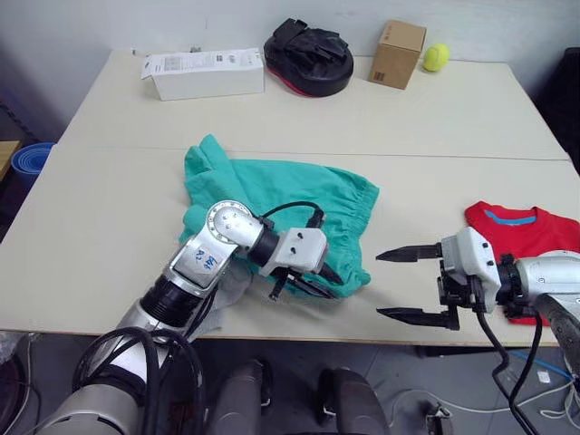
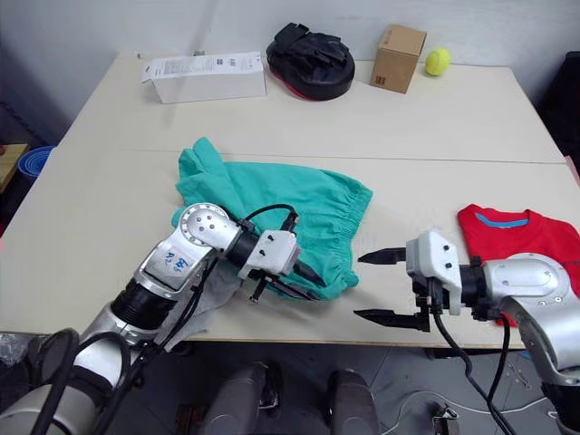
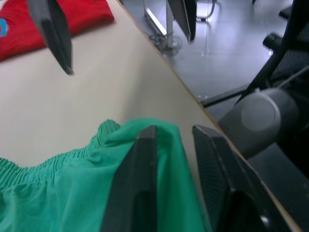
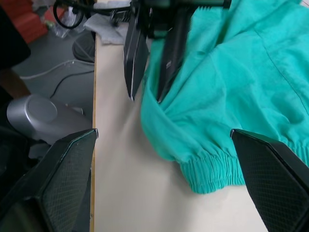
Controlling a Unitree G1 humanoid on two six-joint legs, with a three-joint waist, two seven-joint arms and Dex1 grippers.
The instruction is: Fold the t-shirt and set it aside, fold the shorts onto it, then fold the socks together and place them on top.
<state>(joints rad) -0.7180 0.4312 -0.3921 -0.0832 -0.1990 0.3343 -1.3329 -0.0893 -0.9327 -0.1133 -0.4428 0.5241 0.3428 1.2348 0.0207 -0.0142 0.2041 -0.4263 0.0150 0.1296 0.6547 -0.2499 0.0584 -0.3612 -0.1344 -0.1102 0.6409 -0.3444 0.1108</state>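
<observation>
Left gripper (image 1: pixel 313 283) sits at the near corner of the shorts (image 1: pixel 299 204), close to the table's front edge. Left wrist view: one black finger (image 3: pixel 137 183) lies on top of the teal fabric, the other is on the far side of a raised fold at the hem, so a ridge of cloth runs between them; narrow gap, fingers look pinched on that fold. Right wrist view shows the same: one finger buried in a crease of the shorts, the other just off the cloth edge.

Right gripper (image 1: pixel 415 285) hovers over bare table (image 1: pixel 109 227) between shorts and t-shirt (image 1: pixel 526 231), fingers spread wide, nothing in them, tips pointing toward the shorts' elastic waistband. Near the shorts, not touching.

Shorts lie mid-table, partly bunched, waistband end facing the right arm, one leg sticking out toward the back left. Light grey cloth (image 1: pixel 231 288) pokes out under the left forearm at the near edge, probably the socks, can't tell for sure.

T-shirt lies at the right side of the table near the front edge, blue collar band up, partly hidden behind the right arm. Well apart from the shorts.

Far edge of table: white box (image 1: pixel 204 72), black bag (image 1: pixel 310 59), cardboard box (image 1: pixel 397 54), yellow ball (image 1: pixel 436 57).
</observation>
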